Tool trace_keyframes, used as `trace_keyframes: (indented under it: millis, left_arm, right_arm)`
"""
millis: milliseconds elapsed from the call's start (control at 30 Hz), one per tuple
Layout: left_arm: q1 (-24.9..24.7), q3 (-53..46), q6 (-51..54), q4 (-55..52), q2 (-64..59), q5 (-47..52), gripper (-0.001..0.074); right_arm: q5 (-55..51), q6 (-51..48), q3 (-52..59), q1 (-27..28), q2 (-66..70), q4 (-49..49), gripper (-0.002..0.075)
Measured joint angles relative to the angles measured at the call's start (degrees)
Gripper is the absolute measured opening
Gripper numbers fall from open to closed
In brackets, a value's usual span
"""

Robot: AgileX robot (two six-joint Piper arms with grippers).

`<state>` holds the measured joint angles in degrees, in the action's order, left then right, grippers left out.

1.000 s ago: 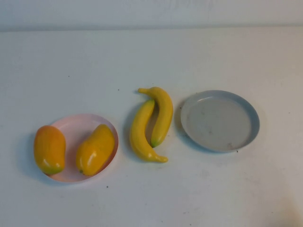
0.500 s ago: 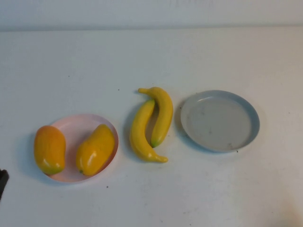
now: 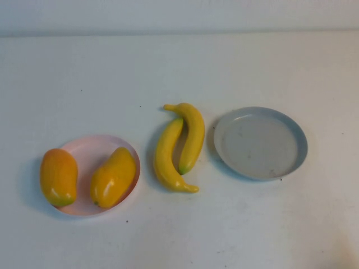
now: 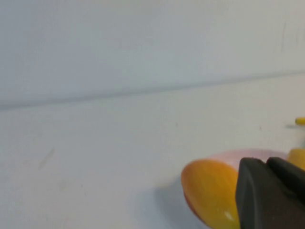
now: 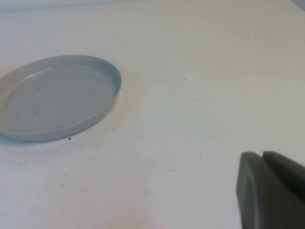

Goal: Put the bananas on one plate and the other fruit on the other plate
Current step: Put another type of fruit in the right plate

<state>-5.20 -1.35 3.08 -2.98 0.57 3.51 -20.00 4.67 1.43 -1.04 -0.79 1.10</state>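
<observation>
Two bananas [image 3: 168,159] [image 3: 194,134] lie side by side on the table between the plates. The grey-blue plate [image 3: 300,143] on the right holds nothing; it also shows in the right wrist view [image 5: 57,95]. Two mangoes [image 3: 58,176] [image 3: 113,176] rest on the pink plate [image 3: 90,148], the left one overhanging its rim. Neither gripper shows in the high view. My left gripper [image 4: 266,161] is shut and empty, just in front of the left mango [image 4: 209,191]. My right gripper [image 5: 262,153] is shut and empty over bare table, apart from the grey-blue plate.
The white table [image 3: 179,67] runs to a pale back wall. A banana tip [image 4: 300,121] shows at the edge of the left wrist view.
Half a second ago a dark part of my left arm showed at the high view's lower left edge; it has gone out of view. The fruit and plates have not moved.
</observation>
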Motion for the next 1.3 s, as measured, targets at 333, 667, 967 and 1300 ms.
trace_keyframes:
  millis: [333, 667, 967, 1300]
  left_arm:
    - [0.00, -0.07, -1.42, 0.13, 0.04, 17.75, 0.0000]
    - [0.00, -0.07, -1.42, 0.03, 0.04, 17.98, 0.0000]
    - [0.00, -0.07, -1.42, 0.03, 0.04, 17.98, 0.0000]
    - [0.00, -0.07, -1.42, 0.03, 0.04, 18.01, 0.0000]
  right_arm:
    - [0.00, 0.00, 0.00, 0.00, 0.00, 0.00, -0.0017]
    - [0.00, 0.00, 0.00, 0.00, 0.00, 0.00, -0.0017]
    - [0.00, 0.00, 0.00, 0.00, 0.00, 0.00, -0.0017]
    - [0.00, 0.00, 0.00, 0.00, 0.00, 0.00, -0.0017]
